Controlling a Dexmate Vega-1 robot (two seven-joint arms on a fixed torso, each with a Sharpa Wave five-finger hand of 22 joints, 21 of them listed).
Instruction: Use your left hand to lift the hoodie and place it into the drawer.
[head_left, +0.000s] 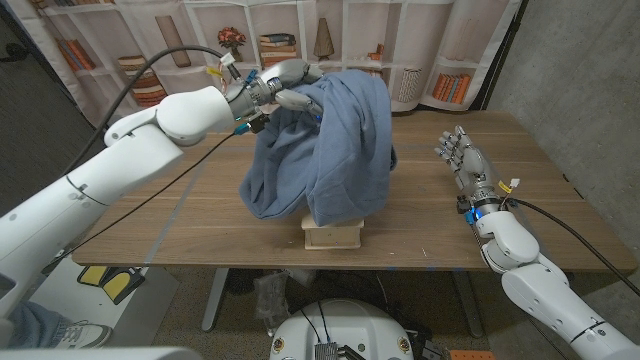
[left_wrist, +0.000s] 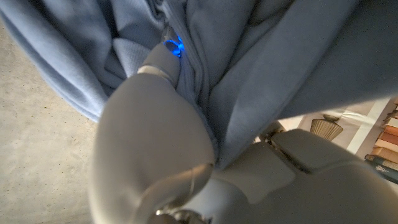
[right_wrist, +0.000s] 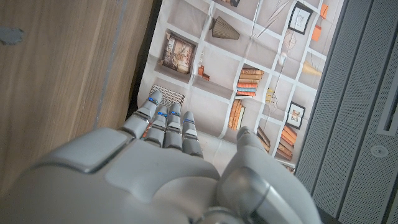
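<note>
A blue-grey hoodie (head_left: 325, 150) hangs in folds above the table, its lower part draped over a small light wooden drawer box (head_left: 333, 234) near the table's front middle. My left hand (head_left: 278, 88) grips the hoodie's upper left part high above the table; in the left wrist view the fingers (left_wrist: 163, 62) are buried in the cloth (left_wrist: 273, 56). The drawer's inside is hidden by the fabric. My right hand (head_left: 465, 160) is at the table's right side, fingers straight and apart, holding nothing. In the right wrist view that hand (right_wrist: 168, 162) points over the table edge.
The wooden table (head_left: 150, 230) has bare surface on both sides of the drawer. Strips of tape (head_left: 175, 205) mark its left part. A printed bookshelf backdrop (head_left: 420, 40) stands behind the table. A black cable (head_left: 150, 70) arcs over my left arm.
</note>
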